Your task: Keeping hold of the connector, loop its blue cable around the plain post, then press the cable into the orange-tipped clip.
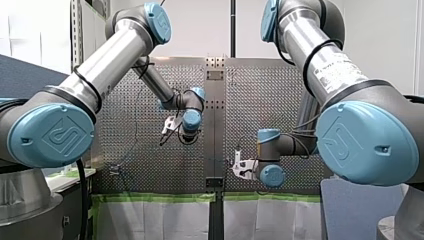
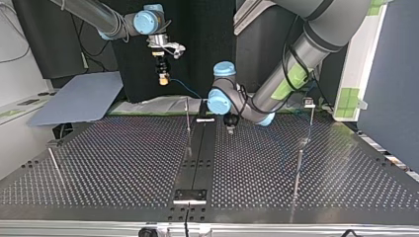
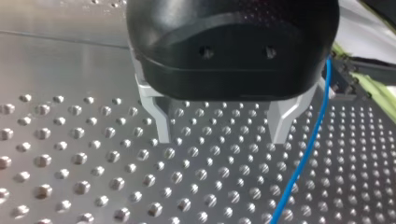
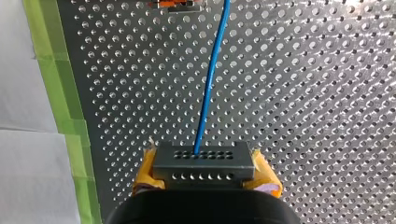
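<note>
The cable (image 4: pixel 210 79) is bright blue. The connector (image 4: pixel 204 161) is dark grey with two rows of small holes. The pads (image 4: pixel 268 179) of my right gripper (image 4: pixel 204 158) are yellow-orange. My left gripper (image 3: pixel 222 140) is glossy black with pale grey fingers (image 3: pixel 161 123). The table (image 4: pixel 317 116) is silver, patterned with a regular grid of holes; green tape (image 4: pixel 51 84) edges it. The clip (image 4: pixel 173 4) shows orange. The arms (image 1: pixel 107 60) are silver with light blue caps.

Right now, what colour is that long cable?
The cable is blue; best in right wrist view.
</note>
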`<state>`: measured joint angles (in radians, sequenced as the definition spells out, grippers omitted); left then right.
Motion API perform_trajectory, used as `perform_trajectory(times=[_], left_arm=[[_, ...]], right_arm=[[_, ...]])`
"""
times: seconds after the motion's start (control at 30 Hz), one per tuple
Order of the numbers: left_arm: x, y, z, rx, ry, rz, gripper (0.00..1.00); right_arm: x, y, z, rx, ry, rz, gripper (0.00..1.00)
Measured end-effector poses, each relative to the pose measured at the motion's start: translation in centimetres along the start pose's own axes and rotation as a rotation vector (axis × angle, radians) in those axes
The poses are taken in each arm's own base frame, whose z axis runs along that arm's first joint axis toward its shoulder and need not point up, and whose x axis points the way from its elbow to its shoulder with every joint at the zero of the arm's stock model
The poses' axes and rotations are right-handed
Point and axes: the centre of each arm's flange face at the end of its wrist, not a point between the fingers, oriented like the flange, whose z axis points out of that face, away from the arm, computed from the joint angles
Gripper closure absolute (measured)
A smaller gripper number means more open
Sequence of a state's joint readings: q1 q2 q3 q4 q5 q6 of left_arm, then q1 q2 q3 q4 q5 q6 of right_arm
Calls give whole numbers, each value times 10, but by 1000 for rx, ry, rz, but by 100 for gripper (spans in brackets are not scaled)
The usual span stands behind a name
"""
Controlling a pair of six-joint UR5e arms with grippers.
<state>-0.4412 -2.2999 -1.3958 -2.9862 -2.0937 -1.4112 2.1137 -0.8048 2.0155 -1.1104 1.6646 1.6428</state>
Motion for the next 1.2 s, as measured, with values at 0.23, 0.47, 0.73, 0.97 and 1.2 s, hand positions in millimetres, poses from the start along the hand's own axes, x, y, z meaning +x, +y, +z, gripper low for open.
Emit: perform_trajectory(times=[0.23,0.47,0.73,0.97,1.2], left_arm=[[29,-13,8,19,55,39,0],[44,-19,14,20,68,52,0],[70,-38,22,37,78,79,0],[75,-50,23,63,57,62,0],[104,-69,23,108,90,85,0]], right_arm=[[1,0,0,1,3,-1,100],[1,-1,0,2,6,-1,100],[1,-1,1,3,8,-1,100],[1,-2,0,3,5,-1,100],[2,-2,0,4,4,-1,100]])
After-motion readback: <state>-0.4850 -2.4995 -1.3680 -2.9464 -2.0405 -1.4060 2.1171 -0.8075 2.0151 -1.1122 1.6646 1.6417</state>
